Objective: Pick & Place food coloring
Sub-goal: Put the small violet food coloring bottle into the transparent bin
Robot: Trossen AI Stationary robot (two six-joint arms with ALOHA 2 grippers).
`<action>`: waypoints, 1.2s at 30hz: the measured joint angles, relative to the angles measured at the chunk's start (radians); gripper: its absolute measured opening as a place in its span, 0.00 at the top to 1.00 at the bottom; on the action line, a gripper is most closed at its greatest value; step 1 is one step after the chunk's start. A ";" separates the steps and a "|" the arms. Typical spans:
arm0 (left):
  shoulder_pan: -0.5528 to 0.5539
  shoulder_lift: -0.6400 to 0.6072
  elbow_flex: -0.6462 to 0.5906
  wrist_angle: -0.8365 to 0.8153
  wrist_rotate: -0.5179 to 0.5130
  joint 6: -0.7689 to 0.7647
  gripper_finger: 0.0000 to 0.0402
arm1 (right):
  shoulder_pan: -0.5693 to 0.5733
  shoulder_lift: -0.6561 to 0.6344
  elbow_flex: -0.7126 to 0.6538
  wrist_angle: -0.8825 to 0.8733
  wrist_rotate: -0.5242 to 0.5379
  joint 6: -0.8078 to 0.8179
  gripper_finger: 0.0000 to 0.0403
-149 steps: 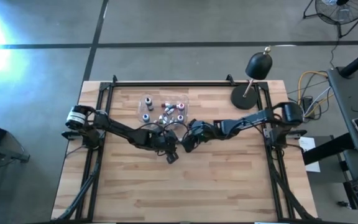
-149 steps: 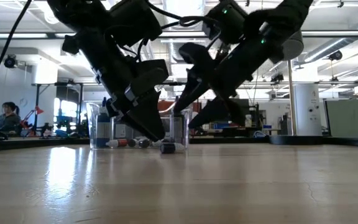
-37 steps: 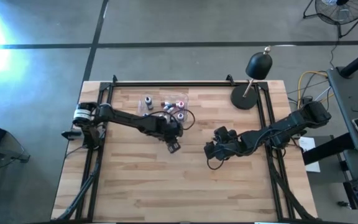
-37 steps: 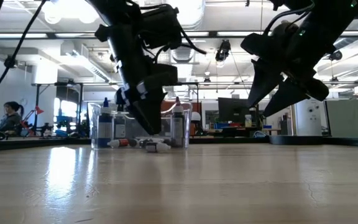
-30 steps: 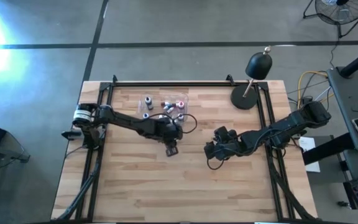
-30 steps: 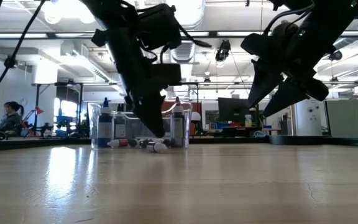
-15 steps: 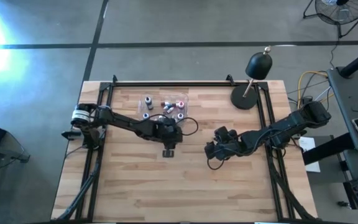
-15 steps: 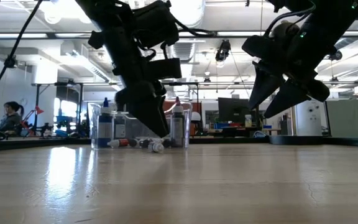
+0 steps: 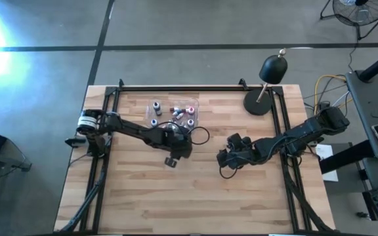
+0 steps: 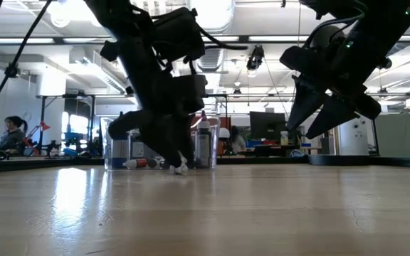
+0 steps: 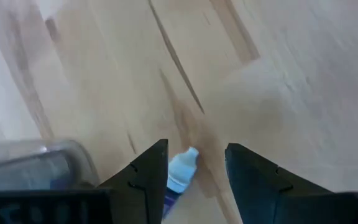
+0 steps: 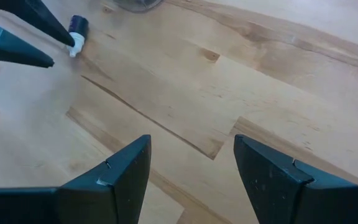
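Observation:
One small food coloring bottle (image 11: 179, 176), blue body with a white cap, lies on its side on the wooden table just outside the clear tray (image 9: 173, 113). My left gripper (image 11: 196, 146) is open and low over it, one finger on each side. The low view shows the same bottle (image 10: 180, 168) under that gripper. Several more bottles (image 9: 156, 109) are in the tray, some standing (image 10: 121, 142), some lying. My right gripper (image 12: 192, 138) is open, hovers over bare table to the right (image 9: 220, 157) and holds nothing. My left gripper comes from above, slanting, with the lying bottle between its open fingers. One finger (image 11: 148, 171) is right beside the bottle's body (image 11: 174, 183). I cannot tell whether it touches. The bottle rests on the table.
A black desk lamp (image 9: 268, 85) stands at the table's far right corner. Black frame rails (image 9: 104, 131) run along the table's left and right sides. Bare wood lies toward the near edge (image 9: 189, 203). A person (image 10: 9, 135) sits far off in the room.
My left gripper has turned almost in place over the lying bottle. The bottle has shifted slightly left on the table. The right arm has moved toward the table's right.

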 joint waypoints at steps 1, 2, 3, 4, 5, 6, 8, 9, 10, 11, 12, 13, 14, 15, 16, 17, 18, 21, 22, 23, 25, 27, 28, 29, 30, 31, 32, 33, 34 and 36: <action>0.000 0.003 0.000 0.004 0.002 0.020 0.66 | 0.000 0.000 0.000 0.000 0.000 0.000 0.44; 0.001 0.007 0.000 0.001 0.003 0.034 0.66 | 0.000 0.000 0.000 0.000 0.000 0.000 0.44; 0.003 0.013 -0.001 -0.003 0.004 0.043 0.66 | 0.000 0.000 0.000 0.001 0.000 0.000 0.44; 0.005 0.017 -0.001 -0.003 0.006 0.047 0.66 | 0.000 0.000 -0.001 0.001 0.000 0.000 0.44; 0.008 0.021 -0.001 -0.003 0.006 0.048 0.66 | 0.000 0.000 -0.002 0.001 -0.001 0.000 0.44; 0.012 0.023 -0.001 -0.003 0.006 0.047 0.66 | 0.001 0.000 -0.002 0.001 -0.001 0.000 0.44; 0.018 0.028 -0.001 -0.002 0.007 0.047 0.66 | 0.001 0.000 -0.002 0.002 -0.001 0.005 0.44; 0.022 0.029 -0.001 -0.003 0.009 0.046 0.66 | 0.001 0.000 -0.003 0.002 -0.001 0.008 0.44; 0.026 0.030 -0.001 -0.004 0.009 0.044 0.66 | 0.001 0.000 -0.004 0.002 -0.002 0.008 0.44; 0.030 0.030 -0.001 -0.007 0.009 0.041 0.66 | 0.001 0.000 -0.004 0.002 -0.003 0.008 0.44; 0.034 0.030 -0.001 -0.007 0.012 0.036 0.66 | 0.001 0.000 -0.004 0.002 -0.003 0.008 0.44; 0.038 0.030 -0.001 -0.011 0.012 0.036 0.66 | 0.001 0.000 -0.004 0.002 -0.004 0.009 0.44; 0.041 0.030 -0.001 -0.013 0.012 0.036 0.66 | 0.001 0.000 -0.004 0.002 -0.004 0.012 0.44; 0.044 0.030 -0.001 -0.013 0.010 0.037 0.66 | 0.001 0.000 -0.004 0.003 -0.004 0.012 0.44; 0.046 0.030 -0.001 -0.014 0.003 0.037 0.66 | 0.001 0.000 -0.005 0.003 -0.004 0.012 0.44; 0.048 0.030 0.000 -0.015 -0.010 0.031 0.66 | 0.001 0.000 -0.006 0.003 -0.004 0.014 0.44; 0.048 0.030 0.004 -0.021 -0.022 0.012 0.66 | 0.001 0.000 -0.006 0.003 -0.004 0.015 0.44; 0.049 0.030 0.038 -0.052 -0.034 -0.105 0.66 | 0.001 0.000 -0.006 0.003 -0.004 0.015 0.44; 0.048 0.030 0.056 -0.057 -0.035 -0.163 0.66 | 0.001 0.000 -0.006 0.003 -0.004 0.015 0.44; 0.045 0.030 0.076 -0.061 -0.040 -0.241 0.66 | 0.001 0.000 -0.006 0.003 -0.004 0.015 0.44; 0.037 0.029 0.125 -0.105 -0.075 -0.450 0.66 | 0.001 0.000 -0.006 0.003 -0.004 0.015 0.44; 0.032 0.029 0.181 -0.206 -0.143 -0.725 0.66 | 0.001 0.000 -0.007 0.003 -0.004 0.015 0.44; 0.031 0.028 0.205 -0.267 -0.169 -0.857 0.66 | 0.001 0.000 -0.008 0.002 -0.004 0.018 0.44; 0.031 0.026 0.218 -0.325 -0.183 -0.973 0.66 | 0.001 0.000 -0.010 0.003 -0.004 0.025 0.44; 0.033 0.026 0.222 -0.366 -0.180 -1.063 0.66 | 0.001 0.000 -0.012 0.002 -0.004 0.034 0.44; 0.035 0.028 0.220 -0.396 -0.167 -1.128 0.66 | 0.000 0.000 -0.015 0.003 -0.003 0.039 0.44; 0.035 0.030 0.211 -0.413 -0.155 -1.176 0.66 | 0.000 0.000 -0.017 0.002 -0.003 0.043 0.44; 0.035 0.032 0.200 -0.419 -0.141 -1.205 0.66 | -0.001 0.000 -0.021 0.003 -0.003 0.044 0.44; 0.037 0.032 0.189 -0.416 -0.126 -1.227 0.66 | -0.002 0.000 -0.025 0.003 -0.003 0.044 0.44; 0.044 0.032 0.170 -0.388 -0.104 -1.274 0.66 | -0.005 0.000 -0.031 0.002 -0.003 0.041 0.44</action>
